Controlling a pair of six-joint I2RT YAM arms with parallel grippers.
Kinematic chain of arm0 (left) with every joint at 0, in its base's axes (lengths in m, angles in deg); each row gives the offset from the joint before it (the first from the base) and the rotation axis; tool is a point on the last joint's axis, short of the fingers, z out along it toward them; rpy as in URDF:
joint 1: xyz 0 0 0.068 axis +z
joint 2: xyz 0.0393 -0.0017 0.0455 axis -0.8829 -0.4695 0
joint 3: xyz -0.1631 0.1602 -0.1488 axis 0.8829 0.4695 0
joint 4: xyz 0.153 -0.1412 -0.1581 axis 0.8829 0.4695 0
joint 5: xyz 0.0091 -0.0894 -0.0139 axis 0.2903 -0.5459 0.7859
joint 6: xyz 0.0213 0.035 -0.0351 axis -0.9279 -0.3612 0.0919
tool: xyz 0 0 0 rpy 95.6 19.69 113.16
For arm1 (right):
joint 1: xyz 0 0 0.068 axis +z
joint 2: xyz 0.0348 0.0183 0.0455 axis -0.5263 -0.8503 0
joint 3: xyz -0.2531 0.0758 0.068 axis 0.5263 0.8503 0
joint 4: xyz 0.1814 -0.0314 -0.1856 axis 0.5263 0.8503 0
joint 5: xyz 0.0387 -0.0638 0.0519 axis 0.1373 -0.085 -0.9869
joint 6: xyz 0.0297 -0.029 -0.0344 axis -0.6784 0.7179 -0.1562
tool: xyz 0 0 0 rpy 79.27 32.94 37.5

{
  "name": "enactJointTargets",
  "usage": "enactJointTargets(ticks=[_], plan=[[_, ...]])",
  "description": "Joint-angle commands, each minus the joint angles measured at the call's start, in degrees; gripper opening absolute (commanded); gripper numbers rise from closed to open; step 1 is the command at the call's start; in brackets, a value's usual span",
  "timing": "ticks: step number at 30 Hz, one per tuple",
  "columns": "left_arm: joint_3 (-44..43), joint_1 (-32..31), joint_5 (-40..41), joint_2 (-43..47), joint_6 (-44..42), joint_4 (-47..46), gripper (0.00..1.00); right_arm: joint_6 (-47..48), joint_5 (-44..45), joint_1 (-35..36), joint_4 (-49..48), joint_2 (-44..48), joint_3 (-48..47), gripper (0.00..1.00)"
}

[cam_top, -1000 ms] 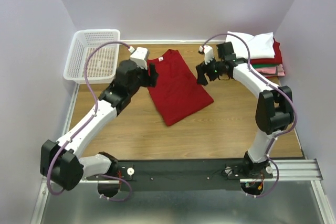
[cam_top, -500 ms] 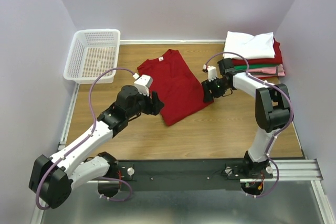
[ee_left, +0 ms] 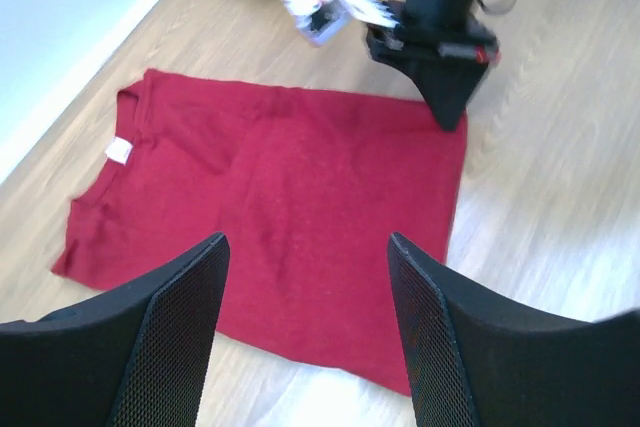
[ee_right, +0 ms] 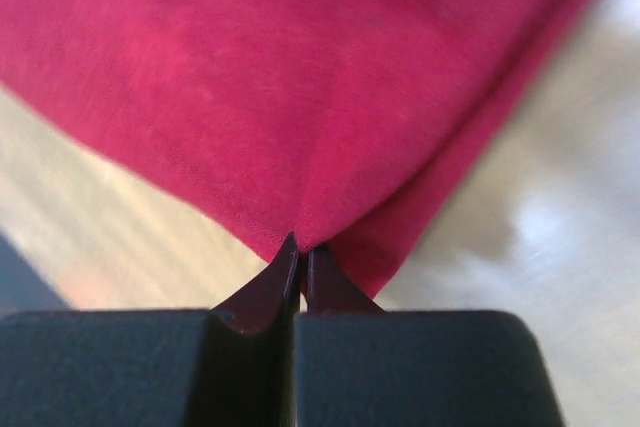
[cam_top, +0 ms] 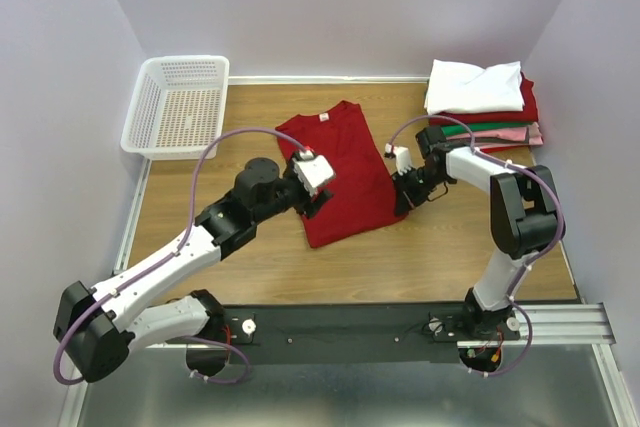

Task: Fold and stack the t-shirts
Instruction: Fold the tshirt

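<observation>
1. At the middle of the wooden table (cam_top: 440,247) lies the dark red t-shirt (cam_top: 345,182), spread flat and already narrowed to a long rectangle, collar toward the far wall and hem toward the arms, its long axis leaning slightly right at the near end.
2. The right gripper (cam_top: 404,201) sits at the shirt's near right corner; its wrist view shows the jaws pinched together with a fold of red cloth (ee_right: 300,147) caught between the tips.
3. The left gripper (cam_top: 318,199) hovers over the shirt's near left part, fingers (ee_left: 175,332) spread wide and holding nothing, the cloth visible between them.
4. The coming fold likely turns on this: the right arm has the hem corner, while the left is nearest the opposite hem corner, just above it.
5. The stack of folded t-shirts (cam_top: 485,102), white on top of red, green and pink, rests at the far right corner, well apart.
6. A white mesh basket (cam_top: 178,105) stands far left; plain pale walls enclose the table.
</observation>
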Motion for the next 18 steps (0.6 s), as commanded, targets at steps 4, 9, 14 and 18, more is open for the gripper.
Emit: enactJointTargets(ticks=[4, 9, 14, 18], plan=[[8.26, -13.34, 2.40, 2.09, -24.35, 4.16, 0.72, 9.72, -3.71, -0.29, 13.73, 8.54, 5.29, 0.05], [12.05, -20.46, 3.27, 2.01, -27.54, 5.05, 0.73, 19.62, -0.56, -0.29, 19.80, 14.26, 3.89, 0.63], [13.72, -24.43, 4.24, -4.57, -29.47, 4.09, 0.73, 35.53, -2.74, -0.29, 18.50, 23.40, 6.43, 0.87], [12.67, -24.34, 9.16, -11.43, -29.03, 1.97, 0.72, 51.16, -9.15, -0.29, 10.33, 27.54, 16.95, 1.00]])
